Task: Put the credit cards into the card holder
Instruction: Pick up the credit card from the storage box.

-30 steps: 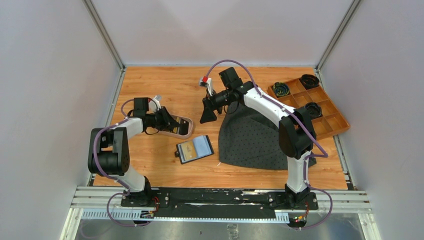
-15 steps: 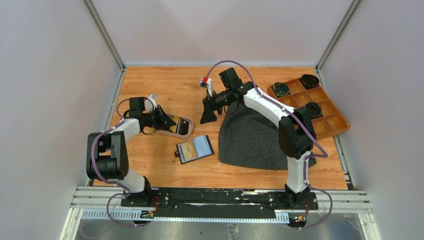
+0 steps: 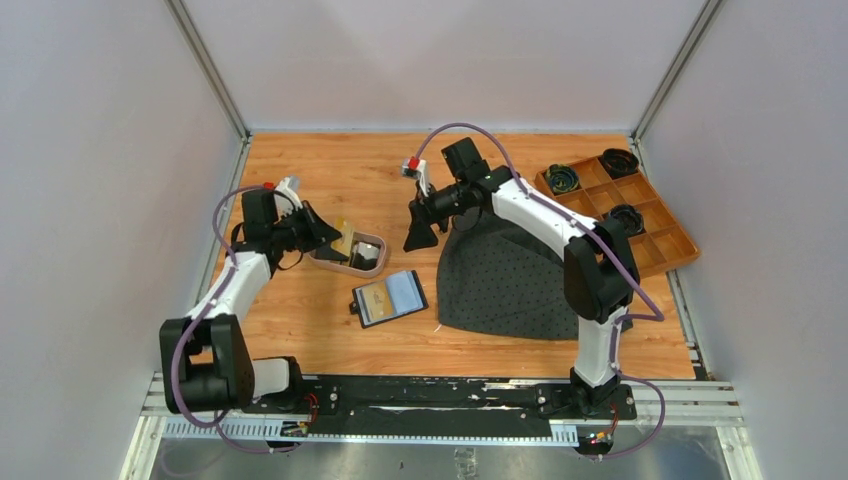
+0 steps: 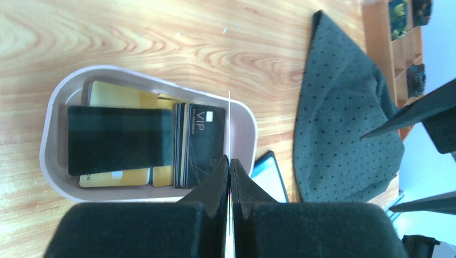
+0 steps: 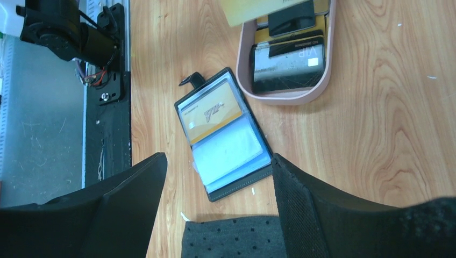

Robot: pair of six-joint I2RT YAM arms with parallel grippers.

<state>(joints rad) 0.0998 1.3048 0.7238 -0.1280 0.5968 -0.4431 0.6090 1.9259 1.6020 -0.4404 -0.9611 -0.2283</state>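
**Gold card** (image 5: 253, 9): clamped edge-on in the shut left claw (image 4: 229, 164), raised over the tray (image 4: 243, 137).
**Other cards** (image 4: 121, 141): stacked in the tray.
**Holder** (image 3: 390, 297): lying open on the table (image 3: 300, 330), just beside the tray. One pocket already shows a gold card.
**Right claw** (image 3: 417, 238): apart, empty, hovering near the holder.
**Handling:** carry the card level, align its edge with a free pocket mouth, and slide it in at a shallow angle. The right claw could pin the holder against skidding.
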